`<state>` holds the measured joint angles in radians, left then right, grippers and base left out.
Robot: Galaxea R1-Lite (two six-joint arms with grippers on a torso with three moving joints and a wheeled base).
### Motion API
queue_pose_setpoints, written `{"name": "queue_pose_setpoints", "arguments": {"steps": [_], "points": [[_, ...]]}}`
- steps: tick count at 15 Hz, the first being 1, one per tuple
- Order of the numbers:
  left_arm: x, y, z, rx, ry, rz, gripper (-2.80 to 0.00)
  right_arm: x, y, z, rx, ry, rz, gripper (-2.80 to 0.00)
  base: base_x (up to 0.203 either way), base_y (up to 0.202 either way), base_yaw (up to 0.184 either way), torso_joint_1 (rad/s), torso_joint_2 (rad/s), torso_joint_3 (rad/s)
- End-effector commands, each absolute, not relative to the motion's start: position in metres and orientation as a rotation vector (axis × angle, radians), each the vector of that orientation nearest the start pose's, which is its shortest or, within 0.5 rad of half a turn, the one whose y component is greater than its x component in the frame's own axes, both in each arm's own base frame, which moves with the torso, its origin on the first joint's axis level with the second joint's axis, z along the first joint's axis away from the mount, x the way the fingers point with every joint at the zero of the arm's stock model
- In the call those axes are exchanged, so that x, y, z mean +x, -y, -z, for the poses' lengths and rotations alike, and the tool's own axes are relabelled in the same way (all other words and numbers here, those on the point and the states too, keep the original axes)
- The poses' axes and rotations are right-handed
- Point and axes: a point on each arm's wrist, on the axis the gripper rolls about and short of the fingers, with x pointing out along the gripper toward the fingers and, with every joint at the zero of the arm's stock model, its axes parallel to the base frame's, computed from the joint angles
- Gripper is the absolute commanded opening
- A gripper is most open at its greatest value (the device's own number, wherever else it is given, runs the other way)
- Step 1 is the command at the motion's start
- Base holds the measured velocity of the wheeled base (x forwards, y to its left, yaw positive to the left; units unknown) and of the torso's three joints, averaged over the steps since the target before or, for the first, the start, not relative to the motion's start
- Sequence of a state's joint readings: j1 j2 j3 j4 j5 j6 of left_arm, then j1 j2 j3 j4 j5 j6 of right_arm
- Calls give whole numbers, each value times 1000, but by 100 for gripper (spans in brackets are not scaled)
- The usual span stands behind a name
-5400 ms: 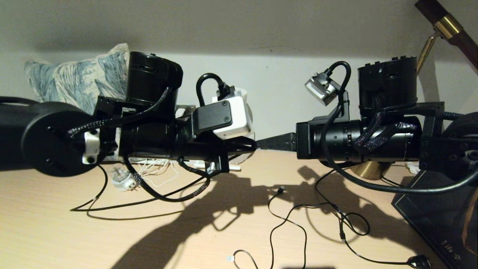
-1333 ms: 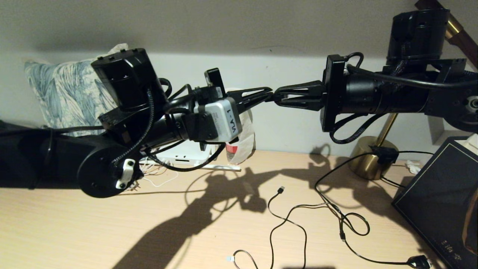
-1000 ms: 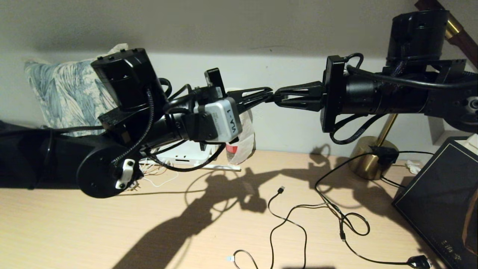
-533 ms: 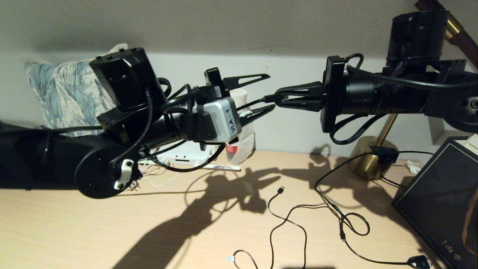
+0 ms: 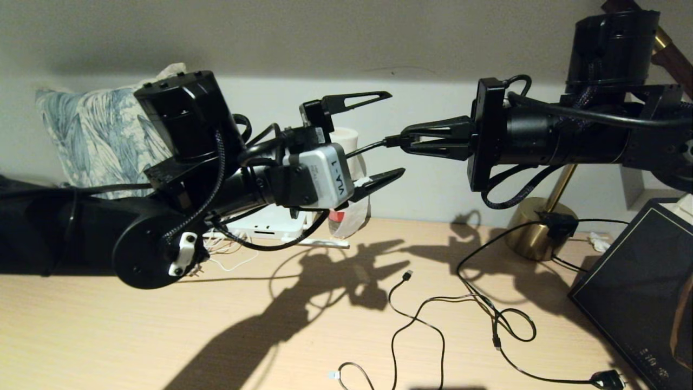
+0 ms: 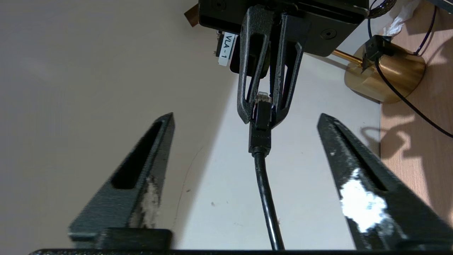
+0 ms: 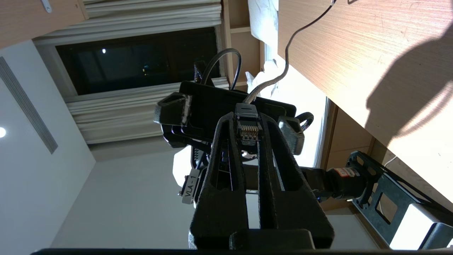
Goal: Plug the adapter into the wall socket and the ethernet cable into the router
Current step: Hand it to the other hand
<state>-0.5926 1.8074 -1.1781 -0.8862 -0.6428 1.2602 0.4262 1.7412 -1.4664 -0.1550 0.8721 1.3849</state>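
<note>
Claws meet in the air above the counter (image 5: 135, 330). My left claw (image 5: 389, 135) is spread wide and holds nothing; I see its two fingers (image 6: 141, 170) far apart on each side of the cable (image 6: 263, 180), not touching it. My right claw (image 5: 409, 142) is pressed together on the cable's clear plug (image 7: 248, 130), which sits right at its tips. From there the cable runs back between the left fingers. I see the router (image 5: 268, 225) on the counter under my left arm.
</note>
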Motion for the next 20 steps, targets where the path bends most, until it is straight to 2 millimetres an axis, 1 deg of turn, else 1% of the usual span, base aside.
{"name": "queue_pose_setpoints", "arguments": {"steps": [1,17,18,20], "points": [[284,208,-274,1092,1010,883,-280,296,-154,-310,1203,-1003,-991,-280,0,0,0,0,0,0],[283,212,-271,1086,1011,904,-280,296,-153,-309,1204,-1005,-990,-280,0,0,0,0,0,0],[283,212,-272,1086,1014,902,0,295,-153,-309,1204,-1006,-989,-280,0,0,0,0,0,0],[283,212,-271,1086,1014,904,0,295,-153,-309,1204,-1007,-988,-280,0,0,0,0,0,0]]}}
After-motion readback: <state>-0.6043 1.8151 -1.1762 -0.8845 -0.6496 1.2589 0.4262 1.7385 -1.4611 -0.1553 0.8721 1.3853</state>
